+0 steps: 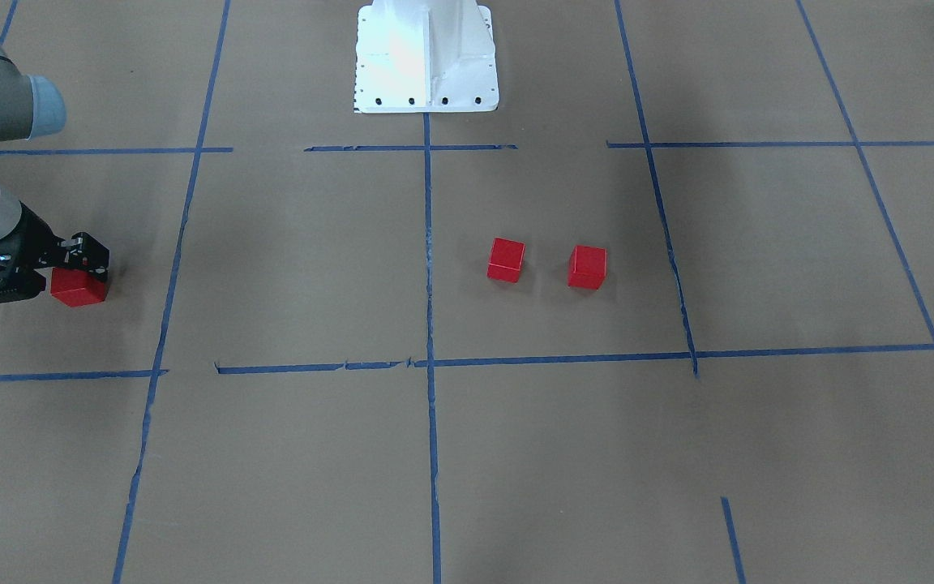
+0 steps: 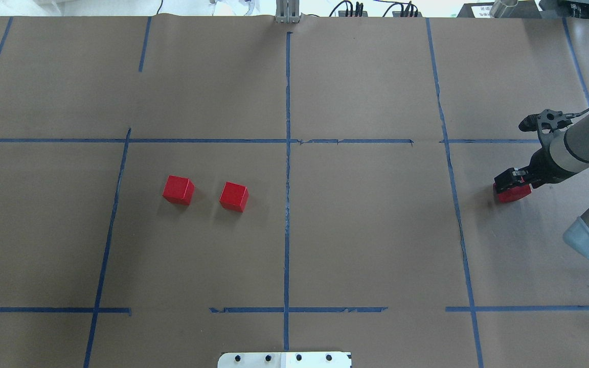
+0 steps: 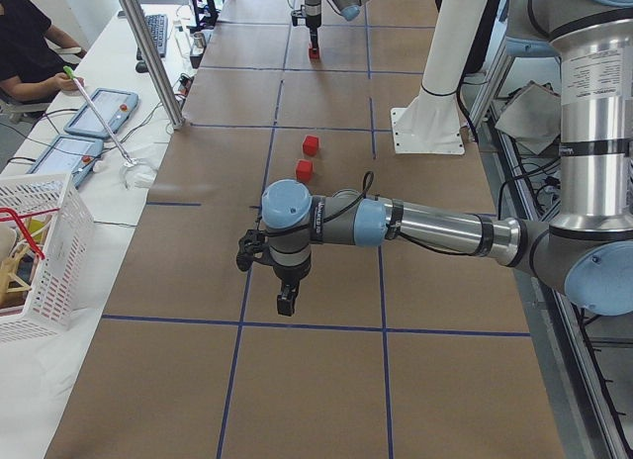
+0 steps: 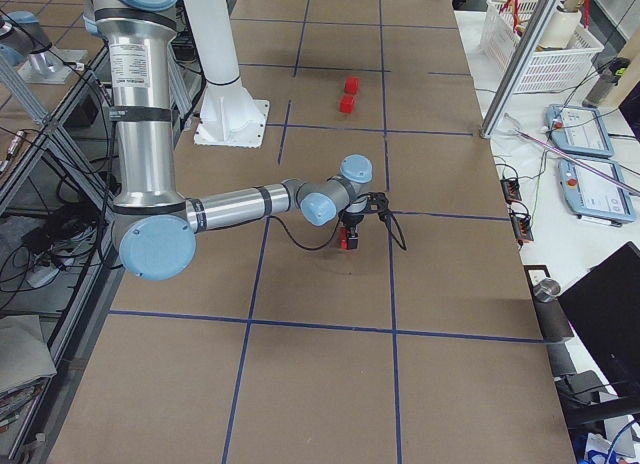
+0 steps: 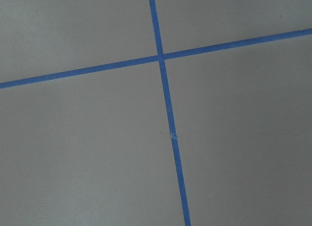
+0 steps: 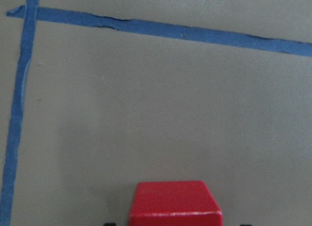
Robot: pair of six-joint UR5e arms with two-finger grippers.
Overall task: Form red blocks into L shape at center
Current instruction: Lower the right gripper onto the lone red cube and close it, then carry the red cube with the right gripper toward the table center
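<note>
Two red blocks [image 2: 178, 189] [image 2: 234, 196] sit side by side, a small gap apart, left of the centre tape line; they also show in the front view [image 1: 587, 267] [image 1: 506, 259]. The third red block [image 2: 512, 193] rests on the paper far to the right. My right gripper [image 2: 512, 185] is down over it with a jaw on either side, open; the right wrist view shows the block [image 6: 174, 202] between the barely visible fingertips. My left gripper [image 3: 286, 301] hangs above bare paper, seen only in the left side view, so I cannot tell whether it is open or shut.
Blue tape lines [image 2: 287, 168] grid the brown paper. The white robot base [image 1: 426, 57] stands at the table's robot side. A metal post [image 3: 148, 53] and a white basket [image 3: 40, 251] stand off the table's operator side, where a person sits.
</note>
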